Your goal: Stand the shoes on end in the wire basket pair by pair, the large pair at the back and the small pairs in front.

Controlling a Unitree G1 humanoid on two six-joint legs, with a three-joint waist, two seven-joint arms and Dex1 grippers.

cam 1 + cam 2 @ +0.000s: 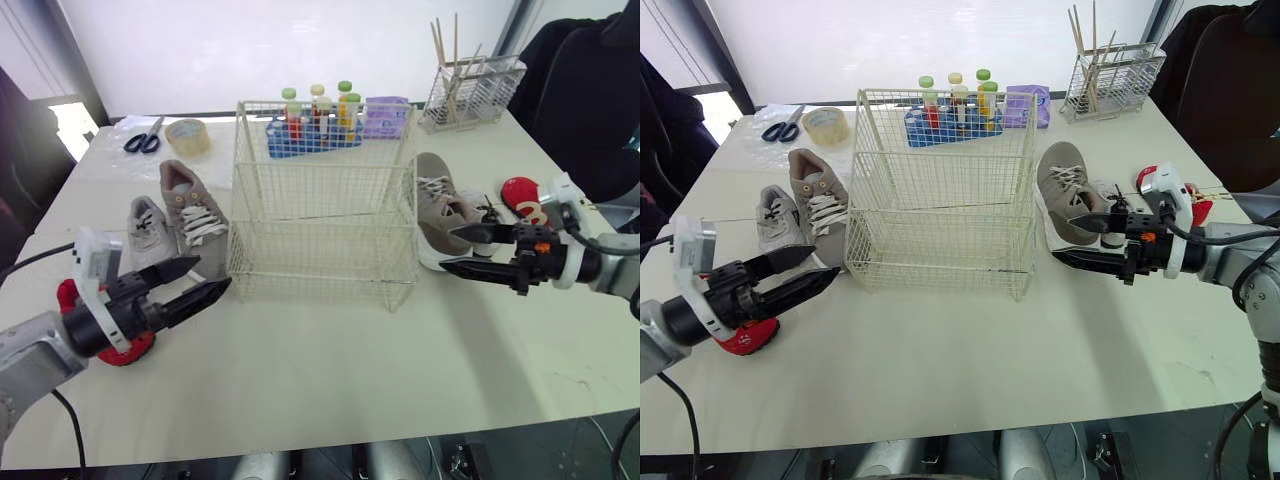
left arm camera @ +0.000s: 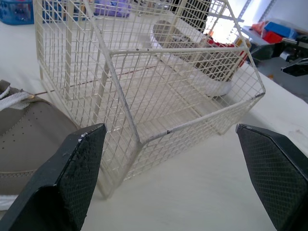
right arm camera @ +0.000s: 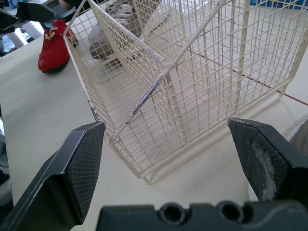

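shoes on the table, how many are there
6. Left of the wire basket: small grey shoe, large taupe shoe, red shoe behind the left gripper. Right of it: second large taupe shoe, a grey one mostly hidden by the right gripper, second red shoe.

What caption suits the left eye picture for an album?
Left gripper and right gripper, both open, flank the wire basket; shoes lie on the table either side.

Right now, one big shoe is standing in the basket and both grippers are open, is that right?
No. The basket is empty, as the left eye view shows: one big shoe lies to its left, the other big shoe to its right. The left gripper and right gripper are indeed open.
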